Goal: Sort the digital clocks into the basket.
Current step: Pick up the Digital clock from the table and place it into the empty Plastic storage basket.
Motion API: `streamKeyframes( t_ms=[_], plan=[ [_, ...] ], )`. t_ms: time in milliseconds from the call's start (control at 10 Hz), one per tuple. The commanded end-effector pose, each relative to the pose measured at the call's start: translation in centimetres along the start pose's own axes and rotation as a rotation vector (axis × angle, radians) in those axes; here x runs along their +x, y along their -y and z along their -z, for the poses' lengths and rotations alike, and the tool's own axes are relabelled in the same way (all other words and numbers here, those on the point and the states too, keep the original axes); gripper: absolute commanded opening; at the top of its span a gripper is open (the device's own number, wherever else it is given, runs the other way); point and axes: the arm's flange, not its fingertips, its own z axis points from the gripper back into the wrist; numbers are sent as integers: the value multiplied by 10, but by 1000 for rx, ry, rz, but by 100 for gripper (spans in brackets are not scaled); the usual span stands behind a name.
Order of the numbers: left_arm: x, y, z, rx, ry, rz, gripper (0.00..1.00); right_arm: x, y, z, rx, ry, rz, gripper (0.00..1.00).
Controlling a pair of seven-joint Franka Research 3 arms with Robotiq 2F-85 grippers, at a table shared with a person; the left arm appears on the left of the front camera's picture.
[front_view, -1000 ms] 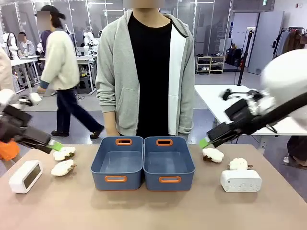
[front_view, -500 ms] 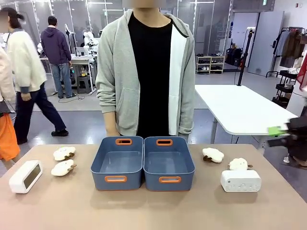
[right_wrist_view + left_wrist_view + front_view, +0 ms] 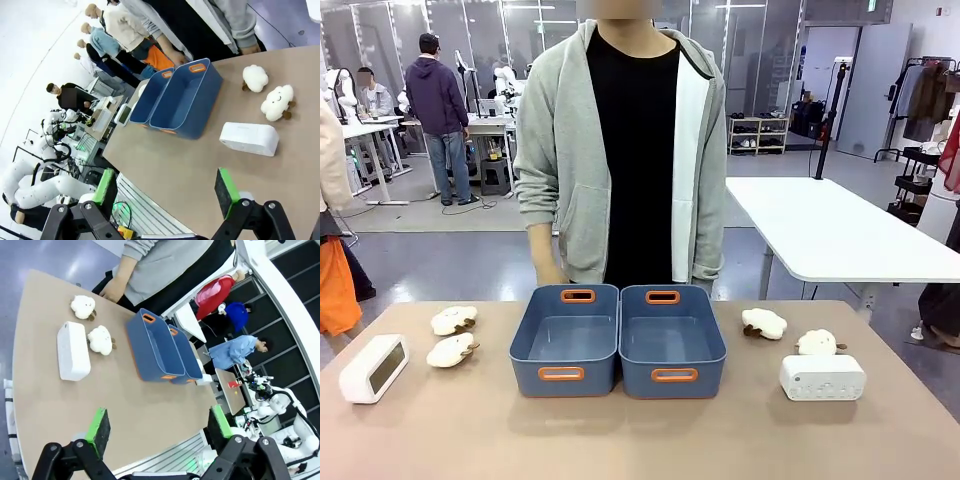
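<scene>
While both clocks sit out on the bench (image 3: 640,440), the front view lays them plain. The left clock (image 3: 373,368) stands near the left edge, dark screen turned up and inward, its long axis slanting across the corner. The right clock (image 3: 822,377) lies on the far side, long axis running across the bench, with small buttons facing the camera; any print by them is too small to read. Between the clocks the left bin (image 3: 525,335) and right bin (image 3: 712,335) stand side by side, a person (image 3: 620,150) behind them, cropped at the top edge. From the left wrist, the left hand (image 3: 159,422) hangs over the bench's near edge, fingers spread wide with nothing between them. The left clock (image 3: 73,351) lies beyond, blank side showing, just beside a plush toy (image 3: 101,339), and the right clock (image 3: 204,381) is a white sliver mostly hidden past the bins. From the right wrist, the right hand (image 3: 166,189) is likewise spread and holds nothing. The right clock (image 3: 248,139) lies crosswise ahead, near the right bin (image 3: 187,112), and the left clock (image 3: 122,114) peeks out beyond the bins, partly hidden.
</scene>
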Motion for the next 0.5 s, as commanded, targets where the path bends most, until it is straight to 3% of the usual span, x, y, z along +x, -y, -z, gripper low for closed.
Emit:
streamKeyframes(
  t_ms=[0, 100, 400],
  plan=[
    [-2, -2, -1, 4, -14, -10, 100, 11, 3, 28, 27, -14, 14, 100],
    [-2, -2, -1, 4, -14, -10, 100, 0, 0, 0, 0, 0, 0, 100],
    [-2, -2, -1, 4, -14, -10, 100, 0, 0, 0, 0, 0, 0, 100]
  ],
)
